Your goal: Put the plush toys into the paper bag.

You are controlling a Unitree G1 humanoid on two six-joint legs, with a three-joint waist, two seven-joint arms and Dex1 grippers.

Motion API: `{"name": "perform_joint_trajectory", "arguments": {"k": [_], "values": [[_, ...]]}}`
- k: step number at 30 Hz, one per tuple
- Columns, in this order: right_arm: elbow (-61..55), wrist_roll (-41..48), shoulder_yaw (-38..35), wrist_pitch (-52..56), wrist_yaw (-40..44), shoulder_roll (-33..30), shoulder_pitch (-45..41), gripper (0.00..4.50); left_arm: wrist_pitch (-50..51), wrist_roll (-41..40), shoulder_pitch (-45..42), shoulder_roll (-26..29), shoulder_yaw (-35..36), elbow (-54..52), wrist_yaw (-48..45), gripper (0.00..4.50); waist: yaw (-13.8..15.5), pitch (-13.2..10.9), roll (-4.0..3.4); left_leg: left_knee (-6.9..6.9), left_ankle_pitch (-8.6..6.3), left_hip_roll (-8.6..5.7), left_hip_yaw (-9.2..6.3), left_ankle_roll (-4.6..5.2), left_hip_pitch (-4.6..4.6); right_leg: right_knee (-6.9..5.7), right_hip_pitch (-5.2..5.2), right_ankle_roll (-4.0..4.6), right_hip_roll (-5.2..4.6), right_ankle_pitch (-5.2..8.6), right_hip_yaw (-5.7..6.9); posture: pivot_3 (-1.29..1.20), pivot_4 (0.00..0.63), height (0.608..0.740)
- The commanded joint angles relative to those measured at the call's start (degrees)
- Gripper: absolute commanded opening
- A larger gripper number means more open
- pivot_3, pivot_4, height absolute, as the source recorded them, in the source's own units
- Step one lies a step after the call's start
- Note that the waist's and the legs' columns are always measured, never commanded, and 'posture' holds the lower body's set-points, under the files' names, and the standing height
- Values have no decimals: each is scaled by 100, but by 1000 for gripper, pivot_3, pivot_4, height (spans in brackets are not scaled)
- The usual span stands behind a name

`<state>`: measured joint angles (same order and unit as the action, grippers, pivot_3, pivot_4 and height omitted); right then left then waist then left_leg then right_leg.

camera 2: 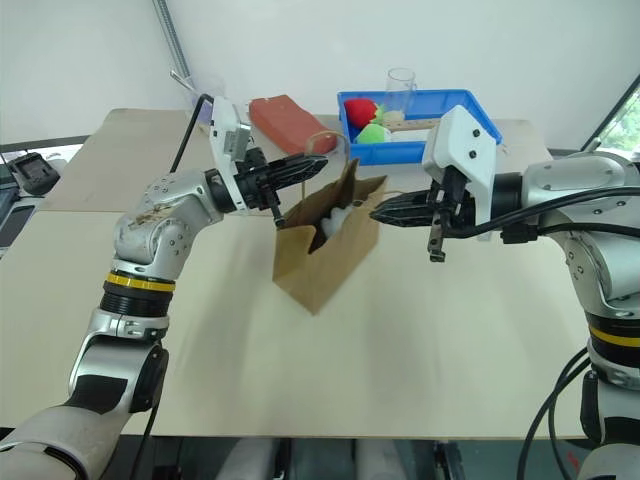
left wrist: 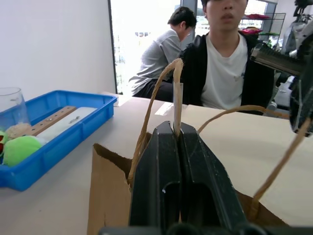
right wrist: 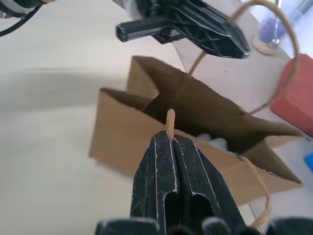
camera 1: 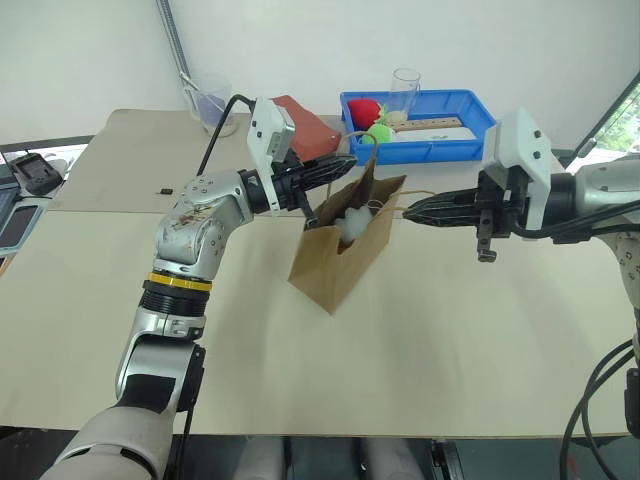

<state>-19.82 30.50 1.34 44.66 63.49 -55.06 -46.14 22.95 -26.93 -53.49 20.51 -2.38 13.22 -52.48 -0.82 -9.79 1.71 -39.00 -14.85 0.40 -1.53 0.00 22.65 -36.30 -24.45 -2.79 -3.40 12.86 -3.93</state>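
**Bag hoisted by both handles**

Above the tabletop (camera 1: 450,350), the paper bag (camera 1: 340,255) hangs tilted, white plush toy (camera 1: 353,222) inside. Left gripper (camera 1: 335,172) and right gripper (camera 1: 425,210) each clench a cord handle. Uneven pulling could tear the paper or spill the toy.

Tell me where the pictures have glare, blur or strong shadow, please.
Left wrist view: the window behind the two people is washed out by glare, and the left gripper, shut on a bag handle, looks soft. Right wrist view: a pale blurred streak crosses the table, and the bag mouth is dark inside. Head views: even light, only soft shadows beside the bag.
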Motion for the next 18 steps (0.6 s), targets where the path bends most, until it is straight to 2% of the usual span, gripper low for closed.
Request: {"name": "perform_joint_trajectory", "arguments": {"k": [1, 6, 9, 12, 18], "values": [[-109, -103, 40, -88, -78, 10, -266, 10, -210, 67, -164, -40, 90, -65, -47, 0, 4, 0, 0, 0, 0, 0, 0, 0, 0, 3, 0, -1, -1, 0, 0, 0, 150, 740], [-131, -74, 219, 86, -148, 162, -337, 10, -313, 175, -84, -95, 117, -60, 94, 0, 5, 0, 0, 0, -1, 0, -1, 1, 4, 7, 0, -3, -1, -2, 1, 0, 150, 740], [-125, -100, 249, 93, -173, 216, -373, 927, -140, 150, -52, -65, 166, -145, 127, 0, 4, 0, 0, 0, -1, 0, -1, 1, 5, 6, -1, -3, -1, -2, 1, 0, 150, 740], [-120, -91, 238, 58, -166, 236, -402, 1934, 103, 58, 181, 131, 122, -568, -78, 959, -13, 0, 0, 1, -1, 0, -1, 1, 4, 5, -2, -3, -1, -2, 1, 0, 150, 740], [-96, 9, 96, 19, -131, 226, -433, 4020, 493, -54, 664, 659, 281, -1263, -174, 3808, -11, 0, -1, 1, -1, 3, -2, 1, 5, 1, -6, -2, 0, -2, 1, 0, 150, 740]]}}
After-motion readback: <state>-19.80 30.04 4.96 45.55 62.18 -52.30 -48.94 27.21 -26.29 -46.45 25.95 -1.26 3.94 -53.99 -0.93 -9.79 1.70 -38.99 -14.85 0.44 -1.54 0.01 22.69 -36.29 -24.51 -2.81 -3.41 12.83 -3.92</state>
